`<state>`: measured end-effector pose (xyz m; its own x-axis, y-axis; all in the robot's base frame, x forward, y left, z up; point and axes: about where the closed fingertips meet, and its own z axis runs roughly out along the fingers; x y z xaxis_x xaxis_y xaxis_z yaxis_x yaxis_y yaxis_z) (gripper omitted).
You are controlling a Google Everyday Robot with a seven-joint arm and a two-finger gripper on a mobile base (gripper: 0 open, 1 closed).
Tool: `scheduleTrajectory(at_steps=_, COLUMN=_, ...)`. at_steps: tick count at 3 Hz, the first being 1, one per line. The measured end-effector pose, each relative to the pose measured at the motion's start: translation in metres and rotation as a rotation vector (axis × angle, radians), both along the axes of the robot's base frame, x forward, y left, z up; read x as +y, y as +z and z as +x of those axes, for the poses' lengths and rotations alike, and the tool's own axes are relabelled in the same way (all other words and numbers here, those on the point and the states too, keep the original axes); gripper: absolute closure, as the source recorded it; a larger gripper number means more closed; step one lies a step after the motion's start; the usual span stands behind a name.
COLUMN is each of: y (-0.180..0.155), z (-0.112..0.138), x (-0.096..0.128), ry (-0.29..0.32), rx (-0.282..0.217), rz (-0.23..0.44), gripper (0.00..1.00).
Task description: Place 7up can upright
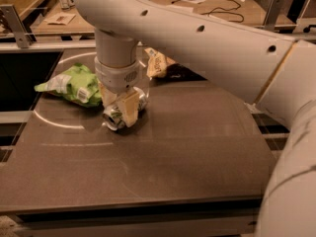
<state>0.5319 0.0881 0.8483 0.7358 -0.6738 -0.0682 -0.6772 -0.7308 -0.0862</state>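
The gripper (118, 105) was held directly over the can (115, 118) on the table (187, 152).
The can was seen lying on its side, silver end turned toward the camera, just beside a green bag (71, 85). Whether the gripper was clamped on it or spread around it could not be told.

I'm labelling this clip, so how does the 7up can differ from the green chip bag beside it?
The 7up can is a small cylinder with a silver end; the green chip bag is larger, soft and crumpled. The gripper sits right over the can, while the bag lies free beside it. Both lie on the dark table.
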Motion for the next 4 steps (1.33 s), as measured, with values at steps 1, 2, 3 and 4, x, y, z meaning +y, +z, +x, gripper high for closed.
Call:
scheduleTrajectory(at_steps=1, y=0.015, z=0.001, x=0.004, ry=0.001, rx=-0.035, rz=0.029, gripper=0.65)
scheduleTrajectory(at_steps=2, y=0.037, z=0.001, x=0.003, ry=0.013, rx=-0.088, rz=0.07, gripper=0.88)
scheduleTrajectory(at_steps=3, y=0.06, z=0.003, x=-0.012, ry=-0.062, rx=-0.092, rz=0.194, gripper=1.0)
scheduleTrajectory(at_steps=4, y=0.073, z=0.006, x=-0.039, ry=-0.203, rx=-0.044, rz=0.409, gripper=1.0)
